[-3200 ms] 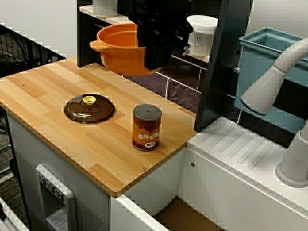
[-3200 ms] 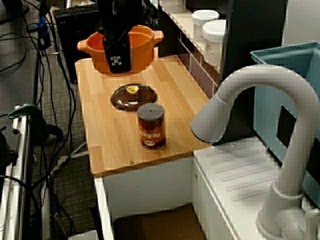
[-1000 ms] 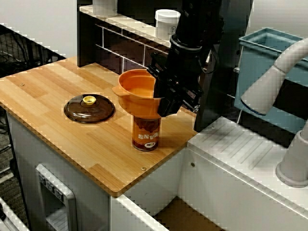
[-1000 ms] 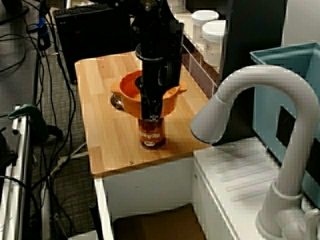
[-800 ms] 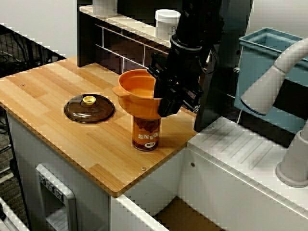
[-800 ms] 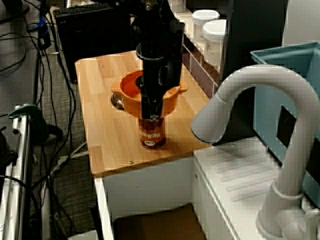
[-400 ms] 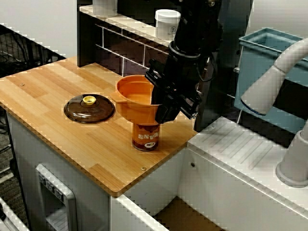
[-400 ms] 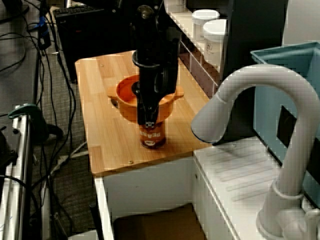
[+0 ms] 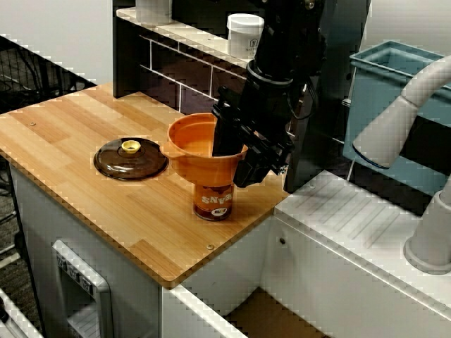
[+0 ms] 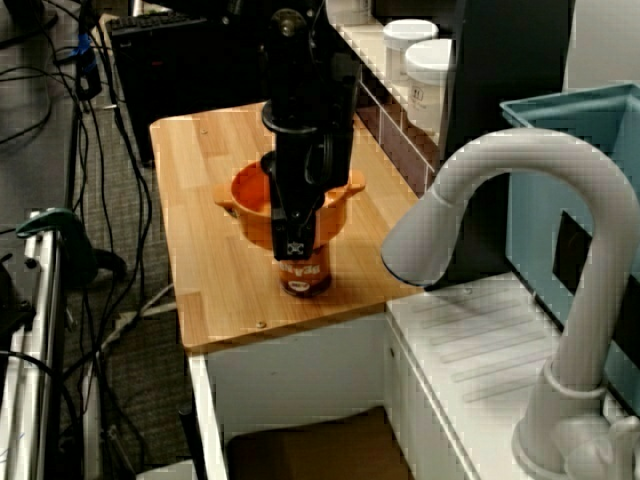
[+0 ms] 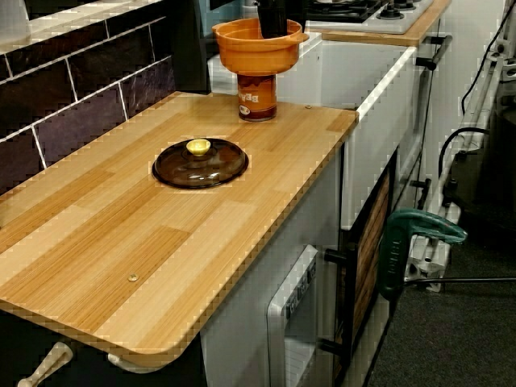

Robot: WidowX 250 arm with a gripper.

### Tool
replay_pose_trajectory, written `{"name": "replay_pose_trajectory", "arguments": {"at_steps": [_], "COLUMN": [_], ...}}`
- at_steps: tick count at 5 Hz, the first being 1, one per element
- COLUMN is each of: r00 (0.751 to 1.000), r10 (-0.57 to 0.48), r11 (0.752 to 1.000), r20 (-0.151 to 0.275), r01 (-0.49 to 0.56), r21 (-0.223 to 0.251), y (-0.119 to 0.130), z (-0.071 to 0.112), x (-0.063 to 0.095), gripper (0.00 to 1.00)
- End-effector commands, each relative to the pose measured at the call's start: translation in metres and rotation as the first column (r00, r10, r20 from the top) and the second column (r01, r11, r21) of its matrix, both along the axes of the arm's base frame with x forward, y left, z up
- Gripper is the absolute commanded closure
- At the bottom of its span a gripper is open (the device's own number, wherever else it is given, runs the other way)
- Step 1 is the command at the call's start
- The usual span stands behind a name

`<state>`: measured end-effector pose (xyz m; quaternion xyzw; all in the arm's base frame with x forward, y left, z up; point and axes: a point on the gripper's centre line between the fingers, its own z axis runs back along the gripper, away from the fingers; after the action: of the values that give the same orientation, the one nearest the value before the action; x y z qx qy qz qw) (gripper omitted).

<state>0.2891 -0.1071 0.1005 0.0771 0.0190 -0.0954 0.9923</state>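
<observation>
Wooden counter (image 9: 84, 134) fills the left and middle of the front view. Right of it lies a white ribbed drainboard (image 9: 352, 225) with a grey faucet (image 9: 402, 120), and a blue bin (image 9: 380, 84) stands behind at far right. A black robot arm (image 9: 282, 56) comes down from the top over the counter's right part. The gripper (image 9: 238, 153) is open around the right rim of the orange pot (image 9: 194, 151), with one finger inside the bowl and the other down the outer wall. The pot is level, mouth up and side handles out, directly over the can (image 9: 213, 201). In the low view along the counter the pot's base (image 11: 258, 71) rests on the can's top (image 11: 257, 97). The brown glass lid (image 9: 130, 158) lies flat on the wood left of the can, apart from it, its yellow knob (image 9: 130, 146) up. The can stands upright at the near right of the counter. A white tub (image 9: 244, 32) sits on the far shelf behind the arm.
</observation>
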Motion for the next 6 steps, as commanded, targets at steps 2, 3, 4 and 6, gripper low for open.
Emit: {"name": "replay_pose_trajectory", "arguments": {"at_steps": [2, 3, 4, 6], "r00": [0.998, 0.996, 0.994, 0.986], "r10": [0.027, 0.043, 0.063, 0.11], "r11": [0.996, 0.991, 0.985, 0.985], "r20": [0.061, 0.081, 0.089, 0.126], "r01": [-0.021, -0.032, -0.048, -0.091], "r21": [-0.092, -0.132, -0.165, -0.145], "y": [0.017, 0.031, 0.05, 0.09], "z": [0.052, 0.069, 0.076, 0.064], "x": [0.003, -0.001, -0.005, -0.012], "gripper": [0.0, 0.0, 0.0, 0.0]}}
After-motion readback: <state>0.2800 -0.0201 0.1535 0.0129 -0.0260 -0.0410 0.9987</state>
